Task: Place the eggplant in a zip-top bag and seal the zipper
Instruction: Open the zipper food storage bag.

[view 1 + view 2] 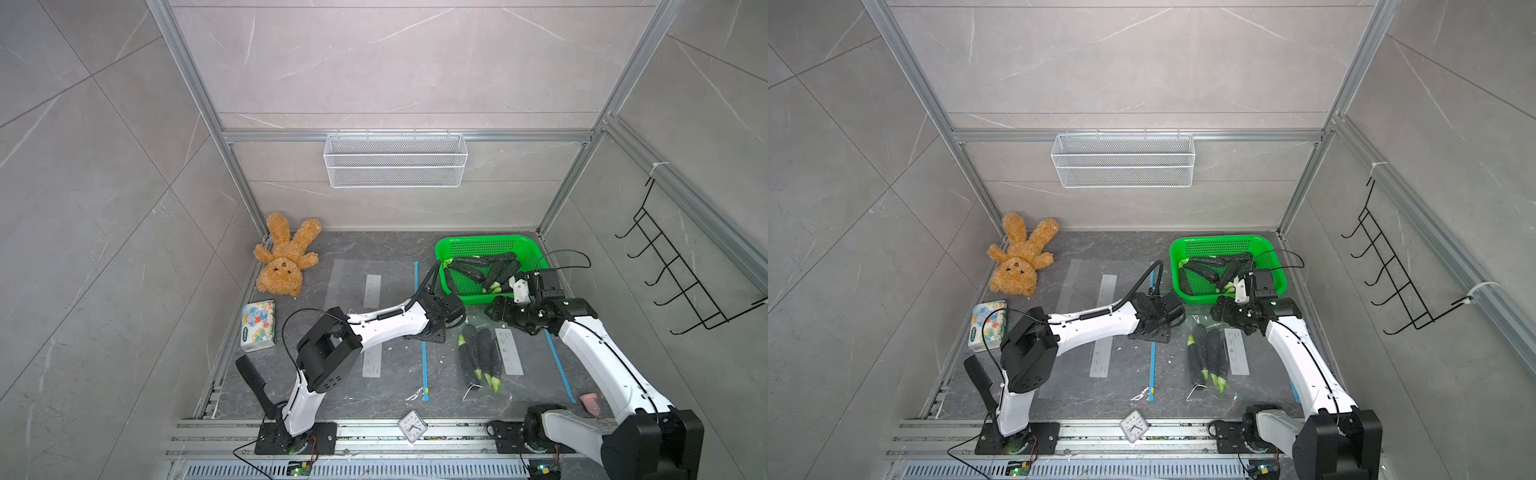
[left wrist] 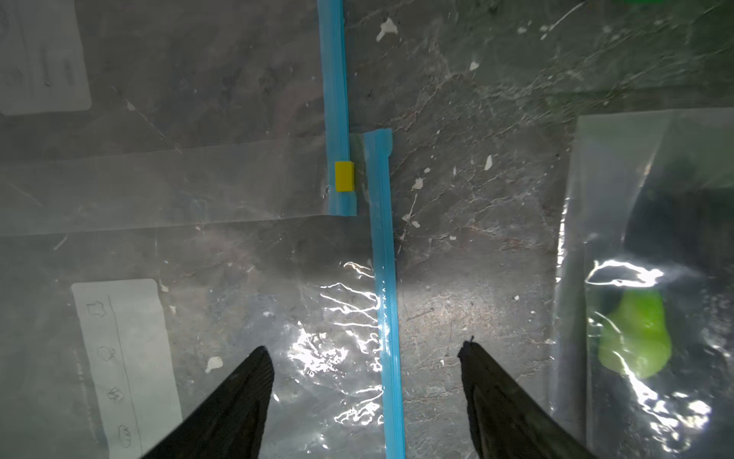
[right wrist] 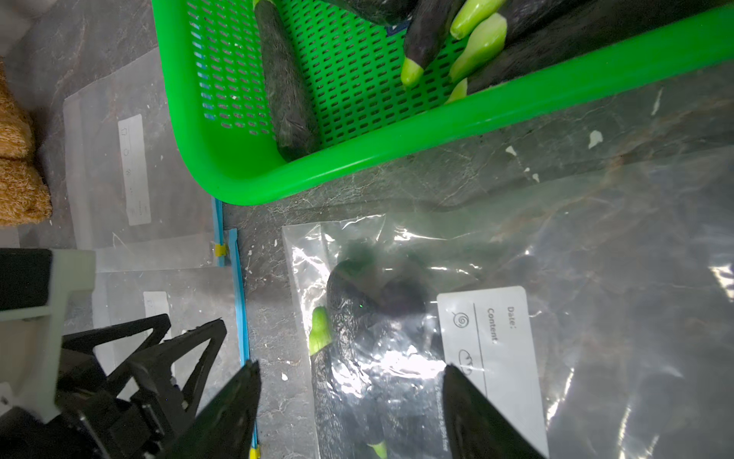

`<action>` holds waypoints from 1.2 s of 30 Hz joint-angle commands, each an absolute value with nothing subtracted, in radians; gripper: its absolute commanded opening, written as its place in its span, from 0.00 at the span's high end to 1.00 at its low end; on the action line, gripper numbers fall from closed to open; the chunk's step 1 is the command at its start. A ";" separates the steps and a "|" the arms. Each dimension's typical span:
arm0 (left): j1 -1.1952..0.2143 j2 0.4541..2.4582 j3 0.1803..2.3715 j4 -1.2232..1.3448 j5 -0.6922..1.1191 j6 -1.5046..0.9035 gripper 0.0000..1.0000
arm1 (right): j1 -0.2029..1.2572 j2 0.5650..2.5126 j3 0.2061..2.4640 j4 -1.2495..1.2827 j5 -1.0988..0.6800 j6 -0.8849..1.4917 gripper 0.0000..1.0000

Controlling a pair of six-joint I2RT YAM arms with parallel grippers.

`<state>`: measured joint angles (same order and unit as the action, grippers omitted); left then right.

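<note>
Both jaws spread and empty, eggplants [image 1: 478, 353] lie in the bag [image 1: 509, 353] toward the counter's front right corner, yet our left jaws straddle the zipper [image 2: 383, 278] of an empty bag [image 2: 238, 286], so we risk sealing the wrong one.

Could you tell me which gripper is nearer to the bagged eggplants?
Right. The right gripper hovers over the bagged eggplants; the left gripper straddles the neighbouring bag's blue zipper, beside them.

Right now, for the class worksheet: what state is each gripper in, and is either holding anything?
Left gripper: open, holding nothing, above the blue zipper strip.
Right gripper: open, holding nothing, above the bagged eggplants.
</note>
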<state>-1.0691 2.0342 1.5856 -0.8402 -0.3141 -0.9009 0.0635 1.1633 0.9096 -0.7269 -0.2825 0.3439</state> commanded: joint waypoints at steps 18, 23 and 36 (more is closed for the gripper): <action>-1.141 2.068 1.495 -0.847 -0.302 -0.997 0.43 | 0.055 1.174 0.851 -0.662 -0.339 0.287 0.28; -1.143 2.073 1.479 -0.818 -0.290 -0.993 0.51 | 0.053 1.174 0.857 -0.664 -0.326 0.275 0.28; -1.154 2.050 1.422 -0.776 -0.309 -1.011 0.80 | 0.049 1.195 0.868 -0.649 -0.315 0.267 0.29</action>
